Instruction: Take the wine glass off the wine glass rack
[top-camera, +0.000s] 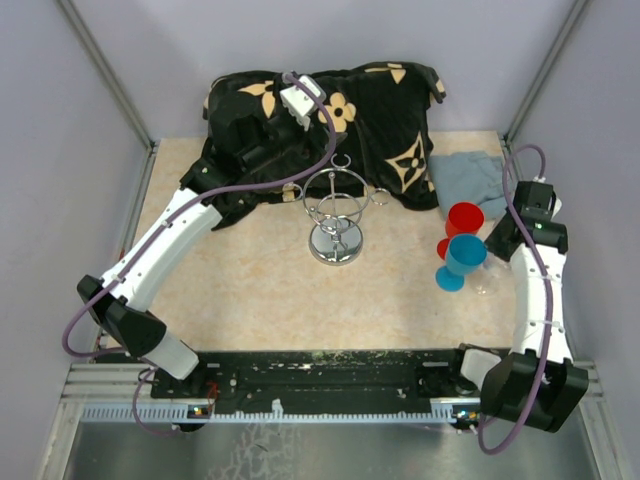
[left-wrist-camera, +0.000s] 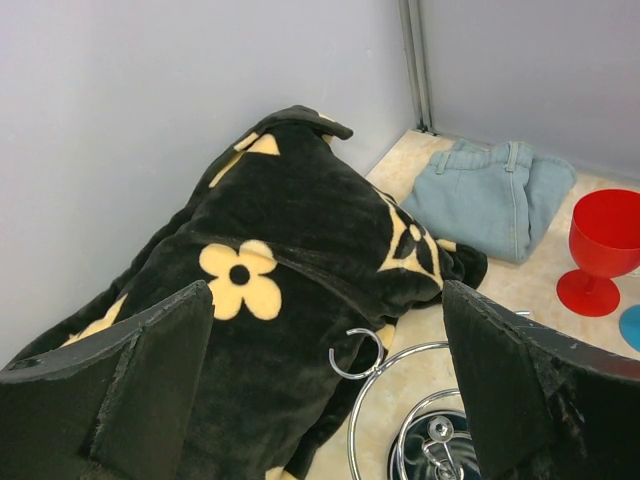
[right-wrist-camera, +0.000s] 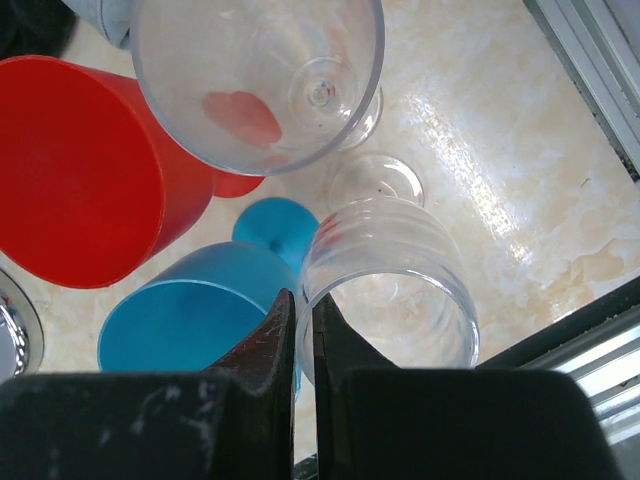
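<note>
Black blanket (top-camera: 370, 110), blue cloth (top-camera: 470, 180) — red goblet (top-camera: 465, 217) beside blue goblet (top-camera: 465, 255).

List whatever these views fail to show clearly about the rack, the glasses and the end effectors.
Wine glass rack: left wrist view cuts off its base at the bottom edge.
Clear glass: top view, barely visible beside the blue cup, transparent and small.
Right end effector: right wrist view, its own fingers hide whether they pinch the clear glass's rim.
Left end effector: top view, dark against the black blanket, jaws unreadable.
</note>
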